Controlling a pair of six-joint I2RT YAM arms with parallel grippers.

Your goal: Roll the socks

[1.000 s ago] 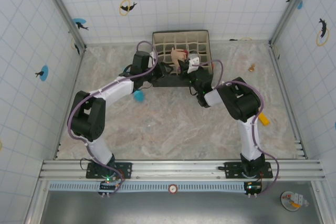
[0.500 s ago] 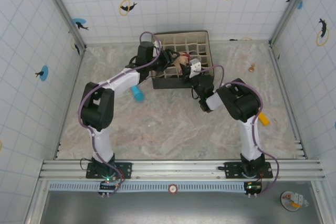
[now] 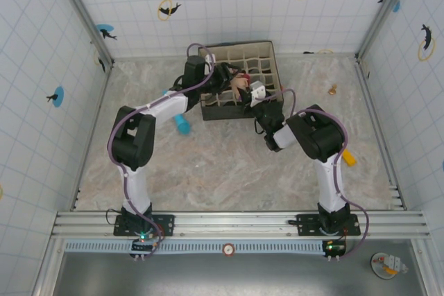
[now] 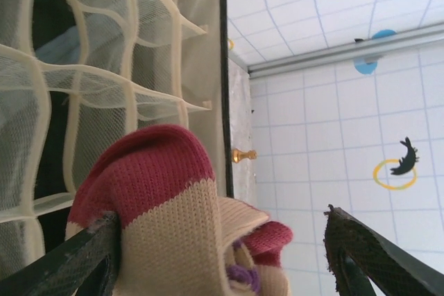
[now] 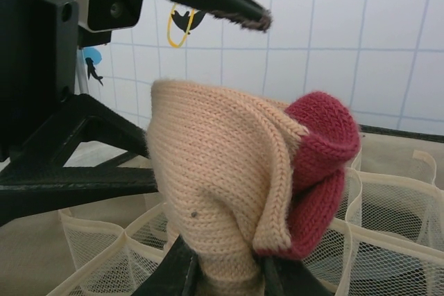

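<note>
A rolled bundle of peach sock with maroon toe and heel is pinched at its base by my right gripper, which is shut on it above the mesh cells. In the left wrist view the same sock bundle sits between the wide-apart fingers of my left gripper. The left finger is against the knit and the right finger stands clear of it. From above, the sock is over the organizer's middle, with the left gripper and right gripper on either side.
The beige organizer box with mesh cells lies tilted at the back of the table. A blue cylinder lies left of it. A small gold piece and a yellow object are at the right.
My left arm has swung in toward the box and its jaws have spread wider around the sock. The box has turned slightly. The right gripper has kept its hold.
</note>
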